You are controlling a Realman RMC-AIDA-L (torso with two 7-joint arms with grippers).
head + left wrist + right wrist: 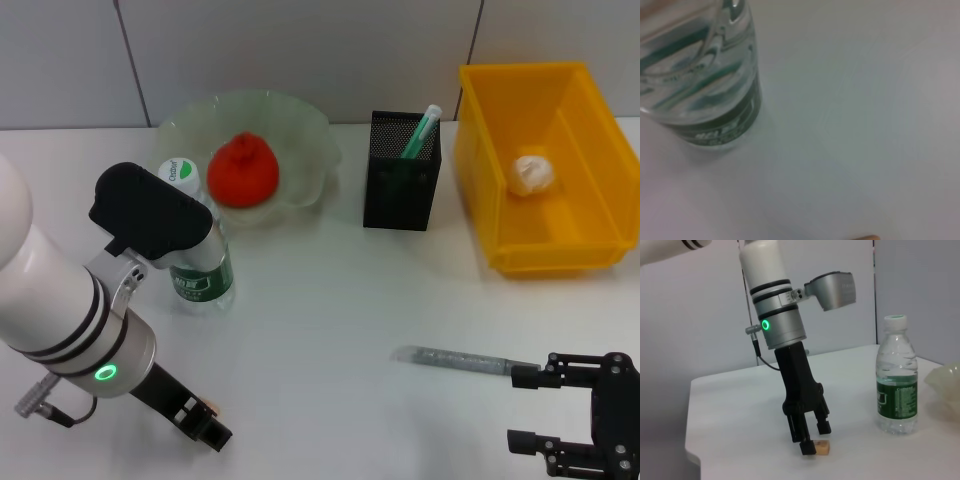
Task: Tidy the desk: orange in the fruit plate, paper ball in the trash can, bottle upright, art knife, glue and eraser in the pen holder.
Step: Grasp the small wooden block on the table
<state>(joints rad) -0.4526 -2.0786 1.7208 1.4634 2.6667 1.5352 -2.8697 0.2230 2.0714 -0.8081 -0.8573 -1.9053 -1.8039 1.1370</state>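
Two end effectors sit low over my white bench (pixel 320 330): the left end effector (pixel 810 437), fingers parted, straddles the small tan eraser (pixel 822 447) near the upright clear plastic bottle (pixel 197 250); the right end effector (pixel 560 410), spread open, flanks the grey art knife (pixel 455 361).

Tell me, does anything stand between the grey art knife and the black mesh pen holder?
Nothing visible does. Only bare white table lies between the grey art knife and the black mesh pen holder. The open right gripper is at the knife's near end; the left gripper is far off to the left.
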